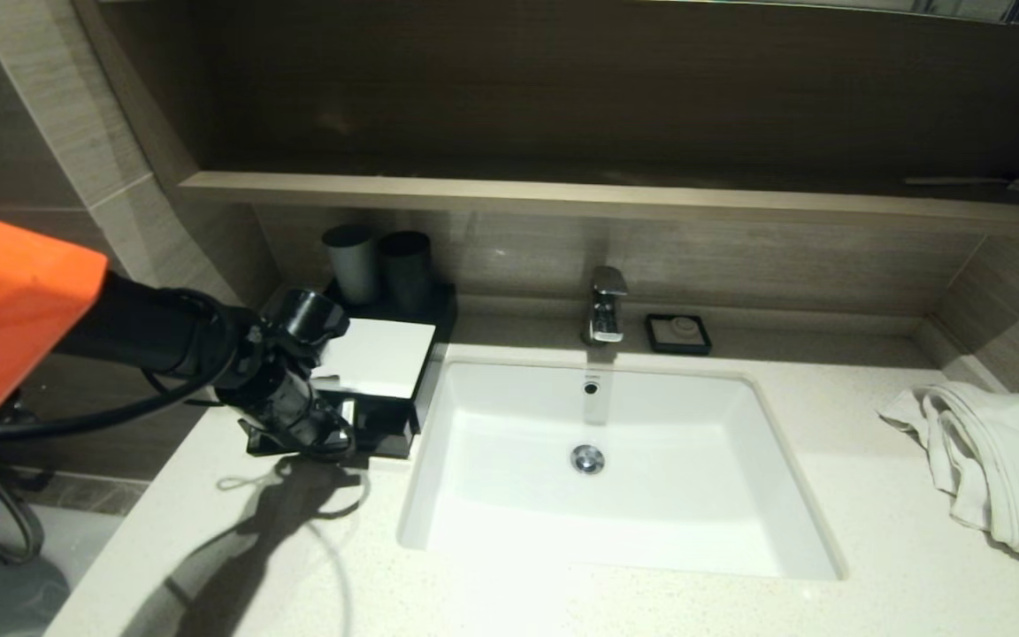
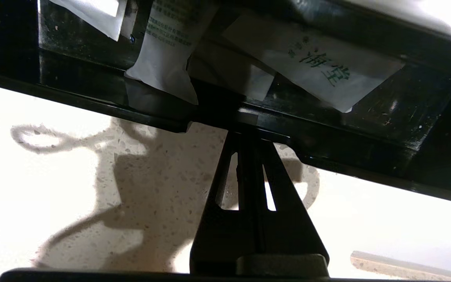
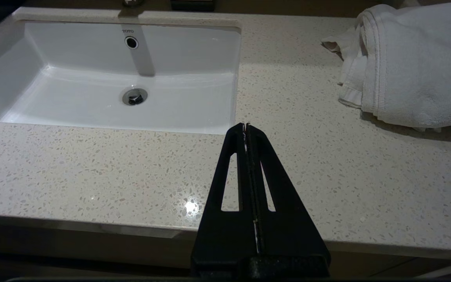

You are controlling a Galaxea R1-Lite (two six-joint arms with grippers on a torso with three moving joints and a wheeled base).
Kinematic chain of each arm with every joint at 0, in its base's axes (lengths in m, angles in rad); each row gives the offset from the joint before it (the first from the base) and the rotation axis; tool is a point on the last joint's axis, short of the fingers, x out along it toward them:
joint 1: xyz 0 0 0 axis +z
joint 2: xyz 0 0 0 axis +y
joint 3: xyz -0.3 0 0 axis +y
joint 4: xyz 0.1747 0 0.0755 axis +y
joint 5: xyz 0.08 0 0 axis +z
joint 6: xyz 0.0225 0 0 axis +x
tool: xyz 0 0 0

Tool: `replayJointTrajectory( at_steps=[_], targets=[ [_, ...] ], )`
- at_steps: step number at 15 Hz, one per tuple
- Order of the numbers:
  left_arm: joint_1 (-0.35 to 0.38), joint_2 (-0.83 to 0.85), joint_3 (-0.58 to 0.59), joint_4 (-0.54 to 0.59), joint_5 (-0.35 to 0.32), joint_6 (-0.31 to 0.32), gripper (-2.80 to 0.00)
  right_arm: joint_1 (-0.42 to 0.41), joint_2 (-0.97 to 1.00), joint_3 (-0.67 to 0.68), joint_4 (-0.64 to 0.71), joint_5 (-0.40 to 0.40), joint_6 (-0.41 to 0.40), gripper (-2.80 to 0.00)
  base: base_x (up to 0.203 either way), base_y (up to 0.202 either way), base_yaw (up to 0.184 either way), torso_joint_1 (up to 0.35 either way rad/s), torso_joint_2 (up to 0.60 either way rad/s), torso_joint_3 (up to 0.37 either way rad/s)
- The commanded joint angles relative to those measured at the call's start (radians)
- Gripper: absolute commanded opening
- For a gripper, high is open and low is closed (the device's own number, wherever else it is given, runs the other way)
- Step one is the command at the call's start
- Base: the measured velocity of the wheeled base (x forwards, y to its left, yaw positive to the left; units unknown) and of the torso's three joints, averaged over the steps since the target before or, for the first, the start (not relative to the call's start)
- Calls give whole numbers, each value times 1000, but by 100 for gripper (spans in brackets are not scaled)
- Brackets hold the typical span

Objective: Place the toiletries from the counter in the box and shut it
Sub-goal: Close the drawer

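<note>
With fingers pressed together, left gripper (image 2: 249, 131) butts the box (image 1: 386, 389) drawer front, toiletries (image 2: 319, 74) just beyond; right gripper (image 3: 246, 126) also closed.

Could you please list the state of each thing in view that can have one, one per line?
Drawer: pulled out, packets inside.
Box: open at the front.
Left tool: shut, tips at the drawer front.
Right tool: shut, empty, over the counter.
Towel: crumpled, right of the sink.
Faucet: off.
</note>
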Motion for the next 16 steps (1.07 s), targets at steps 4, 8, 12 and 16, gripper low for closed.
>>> replayJointTrajectory(
  at_steps=[4, 8, 12, 16],
  targets=[
    [4, 11, -38, 6, 1, -4, -280, 0, 0, 0, 0, 0, 0, -280, 0, 0, 0, 0, 0, 0],
    [15, 17, -59, 8, 1, -4, -280, 0, 0, 0, 0, 0, 0, -280, 0, 0, 0, 0, 0, 0],
    [18, 17, -62, 5, 3, -4, -280, 0, 0, 0, 0, 0, 0, -280, 0, 0, 0, 0, 0, 0],
    [18, 17, -85, 6, 1, -9, -280, 0, 0, 0, 0, 0, 0, -280, 0, 0, 0, 0, 0, 0]
  ],
)
